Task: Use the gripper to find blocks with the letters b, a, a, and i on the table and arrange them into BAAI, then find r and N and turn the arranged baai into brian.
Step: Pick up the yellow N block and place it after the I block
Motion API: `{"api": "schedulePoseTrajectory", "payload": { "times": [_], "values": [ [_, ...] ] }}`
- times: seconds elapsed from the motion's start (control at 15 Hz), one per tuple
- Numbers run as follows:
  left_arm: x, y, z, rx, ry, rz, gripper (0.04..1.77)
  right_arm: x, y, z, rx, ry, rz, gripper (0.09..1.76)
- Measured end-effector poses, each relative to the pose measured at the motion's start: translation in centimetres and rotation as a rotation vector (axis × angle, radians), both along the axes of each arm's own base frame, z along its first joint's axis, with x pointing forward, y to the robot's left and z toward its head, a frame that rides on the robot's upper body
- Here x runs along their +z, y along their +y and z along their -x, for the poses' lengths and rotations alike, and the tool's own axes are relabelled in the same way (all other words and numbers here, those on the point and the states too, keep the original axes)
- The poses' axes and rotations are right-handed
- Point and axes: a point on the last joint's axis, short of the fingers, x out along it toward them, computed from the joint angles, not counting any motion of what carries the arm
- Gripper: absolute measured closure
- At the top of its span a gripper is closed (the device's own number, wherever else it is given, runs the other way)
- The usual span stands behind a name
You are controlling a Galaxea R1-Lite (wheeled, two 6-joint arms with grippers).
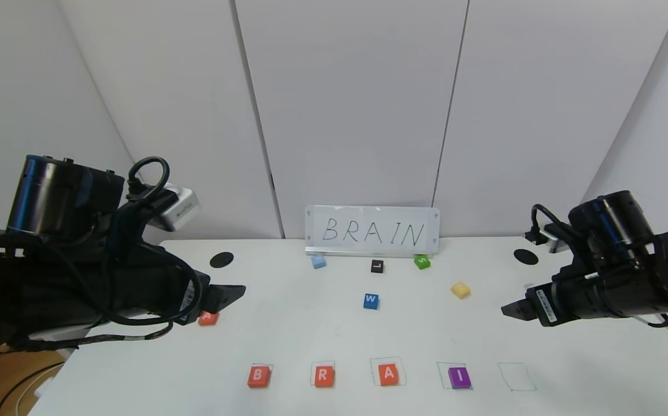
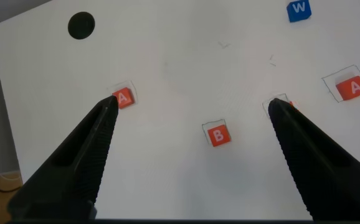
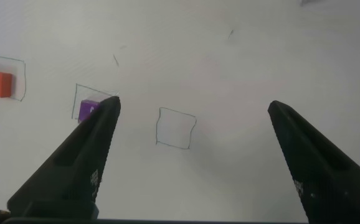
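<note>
Along the near edge of the tabletop (image 1: 311, 329), the orange B (image 1: 258, 376), R (image 1: 323, 375) and A (image 1: 388, 374) blocks and the purple I block (image 1: 459, 377) sit in drawn squares, with the fifth square (image 1: 516, 377) toward the right corner bare. A second orange A block (image 1: 208, 318) lies near the left edge just beside the left tool (image 1: 236, 292), which hangs wide open and holds nothing. The yellow N block (image 1: 460, 289) rests toward the far right, and the right tool (image 1: 510, 310) hovers near the right edge, also wide open and holding nothing.

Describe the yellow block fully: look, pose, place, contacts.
The yellow block is a small, flat square tile with a faint pale letter on its top, too faint to read here. It lies flat on the white table, turned slightly askew, at right of the blue W block and nearer than the green block. Nothing touches it but the tabletop; neither gripper is on it.
</note>
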Motion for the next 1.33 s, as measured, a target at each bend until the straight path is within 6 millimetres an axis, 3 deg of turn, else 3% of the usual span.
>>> {"api": "schedulePoseTrajectory", "payload": {
  "times": [0.73,1.33],
  "values": [
    [0.0,1.2,-0.7,-0.003,0.004,0.031,0.09,-2.0,1.2,-6.7,0.138,0.009,-0.03,0.14],
    [-1.1,1.0,-1.5,-0.003,0.043,0.018,0.09,-6.3,0.8,-10.3,0.254,0.083,0.054,0.14]
  ]
}}
